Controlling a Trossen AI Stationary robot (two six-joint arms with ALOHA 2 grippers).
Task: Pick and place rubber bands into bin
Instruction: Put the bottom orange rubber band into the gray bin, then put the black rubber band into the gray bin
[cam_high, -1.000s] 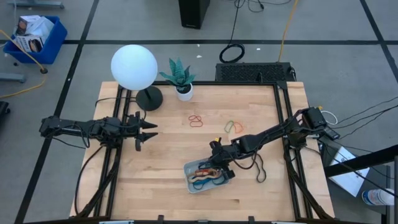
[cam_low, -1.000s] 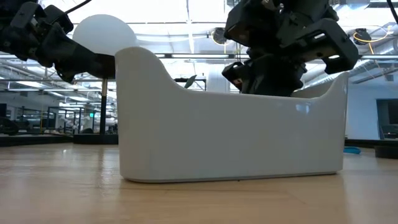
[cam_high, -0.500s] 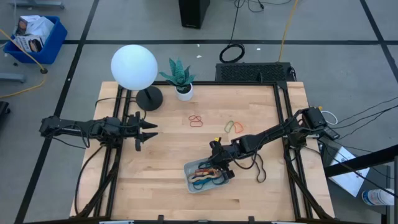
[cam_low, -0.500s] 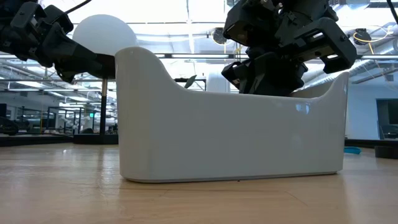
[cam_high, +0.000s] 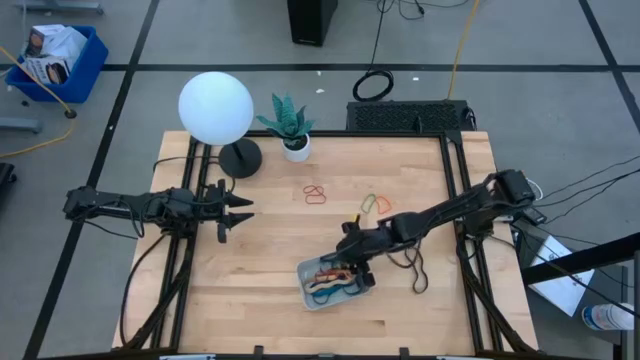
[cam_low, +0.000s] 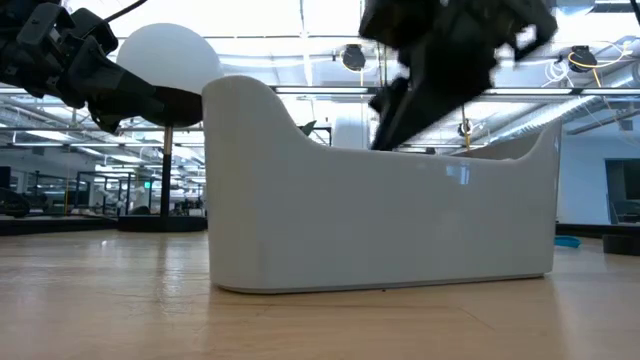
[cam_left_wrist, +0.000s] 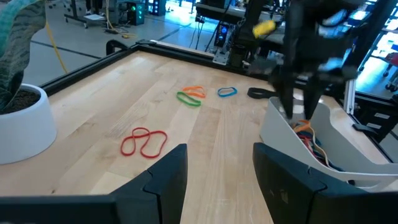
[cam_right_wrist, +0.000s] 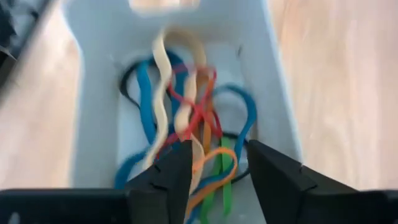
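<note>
Lower centre of the high view, the right gripper (cam_high: 352, 262), fingers parted, hangs over the bin (cam_high: 306, 272) of rubber bands (cam_right_wrist: 189, 134) on the wooden table (cam_high: 270, 240).

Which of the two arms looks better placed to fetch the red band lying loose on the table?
Probably the left: its open gripper waits beside the red band, with bare table between. The right gripper is over the bin, farther off.
</note>
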